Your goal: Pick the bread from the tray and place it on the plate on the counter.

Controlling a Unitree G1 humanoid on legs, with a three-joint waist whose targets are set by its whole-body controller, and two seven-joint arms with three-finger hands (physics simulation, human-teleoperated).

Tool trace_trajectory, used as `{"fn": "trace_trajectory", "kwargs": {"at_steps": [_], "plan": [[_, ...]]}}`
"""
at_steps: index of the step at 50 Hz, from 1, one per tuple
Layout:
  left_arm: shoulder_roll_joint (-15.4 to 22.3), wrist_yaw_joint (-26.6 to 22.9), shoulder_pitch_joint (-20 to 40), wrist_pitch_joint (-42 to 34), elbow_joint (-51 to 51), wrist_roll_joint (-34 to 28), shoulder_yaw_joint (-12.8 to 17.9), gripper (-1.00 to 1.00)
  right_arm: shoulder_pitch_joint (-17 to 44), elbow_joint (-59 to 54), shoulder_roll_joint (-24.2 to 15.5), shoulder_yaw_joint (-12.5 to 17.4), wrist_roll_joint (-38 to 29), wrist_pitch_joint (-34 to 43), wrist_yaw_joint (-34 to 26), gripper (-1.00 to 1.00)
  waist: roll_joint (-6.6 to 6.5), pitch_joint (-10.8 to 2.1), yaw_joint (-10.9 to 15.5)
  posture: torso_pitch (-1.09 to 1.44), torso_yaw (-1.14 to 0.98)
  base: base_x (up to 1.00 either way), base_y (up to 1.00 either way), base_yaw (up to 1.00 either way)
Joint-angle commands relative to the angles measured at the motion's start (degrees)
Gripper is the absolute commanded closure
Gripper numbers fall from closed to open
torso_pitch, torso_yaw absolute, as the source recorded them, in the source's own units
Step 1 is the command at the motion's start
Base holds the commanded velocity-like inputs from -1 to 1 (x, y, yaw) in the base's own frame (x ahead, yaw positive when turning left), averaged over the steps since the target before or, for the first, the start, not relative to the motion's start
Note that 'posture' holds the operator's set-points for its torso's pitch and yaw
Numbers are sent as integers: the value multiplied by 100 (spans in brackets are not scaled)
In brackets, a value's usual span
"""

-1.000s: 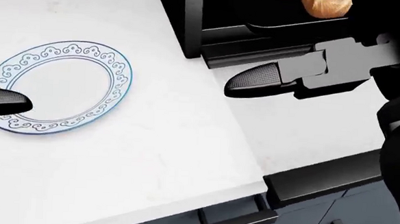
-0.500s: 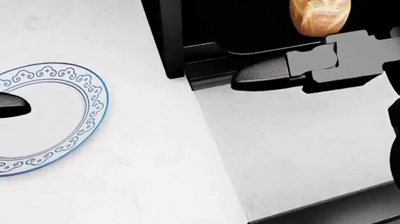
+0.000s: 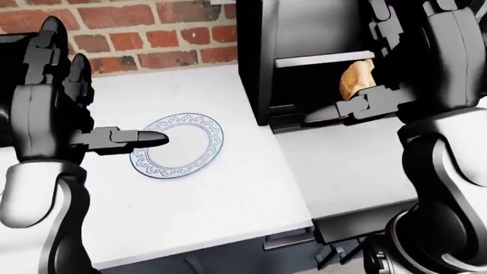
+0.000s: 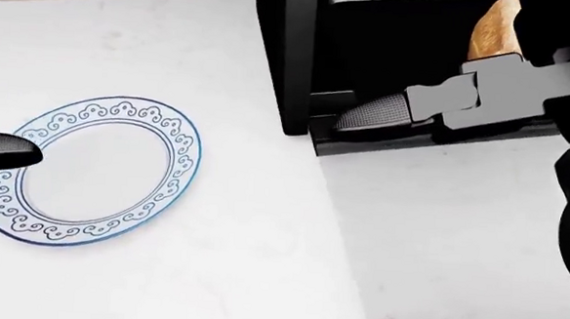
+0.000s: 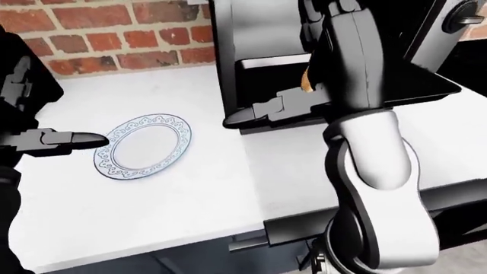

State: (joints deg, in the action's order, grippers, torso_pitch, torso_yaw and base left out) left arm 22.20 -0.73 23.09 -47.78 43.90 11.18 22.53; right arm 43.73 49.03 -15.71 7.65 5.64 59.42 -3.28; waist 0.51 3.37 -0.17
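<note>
Left-eye view: the bread [image 3: 356, 80] sits on the tray [image 3: 320, 58] inside the dark oven; my right hand [image 3: 358, 108] reaches in just beside it, fingers apart, gripping nothing. Head view: the plate [image 4: 94, 170] lies well left on the counter [image 4: 260, 261]. Right-eye view: my left hand [image 5: 53, 140] hovers open near the plate. I risk nudging the bread farther in.

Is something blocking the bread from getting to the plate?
Nothing visible lies on the white counter between them. The bread sits inside the black oven, whose dark side wall stands between it and the plate, so it has to come out the open side first, then go across.
</note>
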Motion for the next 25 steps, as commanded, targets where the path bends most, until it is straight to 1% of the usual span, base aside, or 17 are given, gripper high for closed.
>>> {"fn": "trace_trajectory", "kwargs": {"at_steps": [1,3,4,5,6,7,8,9,10,12,13,14,16,18,25], "plan": [[71,40,119,223,164,-62,68,-100,193,89,33,-14,-30,-196,3,-100,-23,-70,41,0,0,0,0,39],[68,37,104,236,155,-91,55,-100,165,91,35,4,-45,-215,-12,-100,-130,-53,26,0,0,0,0,34],[62,33,106,243,151,-101,45,-100,166,108,43,24,-33,-206,-20,-100,-211,-58,10,0,0,0,0,34],[52,32,107,241,151,-104,39,-100,157,110,37,25,-38,-205,-21,-100,-322,-73,-5,0,0,0,0,34],[52,24,102,243,155,-108,41,-100,158,121,32,19,-41,-198,-23,-100,-476,-113,-35,0,0,0,0,23],[51,14,95,238,163,-111,54,-100,165,143,10,11,-60,-167,-27,-100,-719,-207,-32,0,0,0,0,14],[50,9,98,225,178,-102,70,-100,182,184,54,62,-9,-132,-29,-100,-502,-34,-19,0,0,0,0,0],[47,8,94,224,180,-101,75,-100,175,197,13,65,-20,-113,-27,-100,-453,-45,-24,0,0,0,0,0],[44,8,89,232,176,-106,76,-100,190,207,-10,73,-27,-80,-18,-100,-364,-77,-35,0,0,0,0,0],[35,9,83,256,157,-112,64,-100,238,210,-38,101,-17,-25,-11,-100,-121,-125,3,0,0,0,0,0],[30,9,80,264,155,-112,66,-100,257,234,-53,117,-10,20,0,-100,-72,-100,6,0,0,0,0,0],[27,7,73,271,150,-116,65,-100,256,248,-103,129,-28,68,4,-100,-122,-69,23,0,0,0,0,0],[18,5,63,299,135,-120,63,-100,364,269,-166,235,-6,187,27,-100,-108,-93,30,0,0,0,0,0],[12,3,63,316,120,-126,49,-100,365,280,-307,261,-35,320,39,-100,-112,-92,36,0,0,0,0,0],[17,27,135,350,46,-117,18,-100,637,170,-646,510,-14,704,99,-100,-119,-99,40,0,0,0,0,0]]}}
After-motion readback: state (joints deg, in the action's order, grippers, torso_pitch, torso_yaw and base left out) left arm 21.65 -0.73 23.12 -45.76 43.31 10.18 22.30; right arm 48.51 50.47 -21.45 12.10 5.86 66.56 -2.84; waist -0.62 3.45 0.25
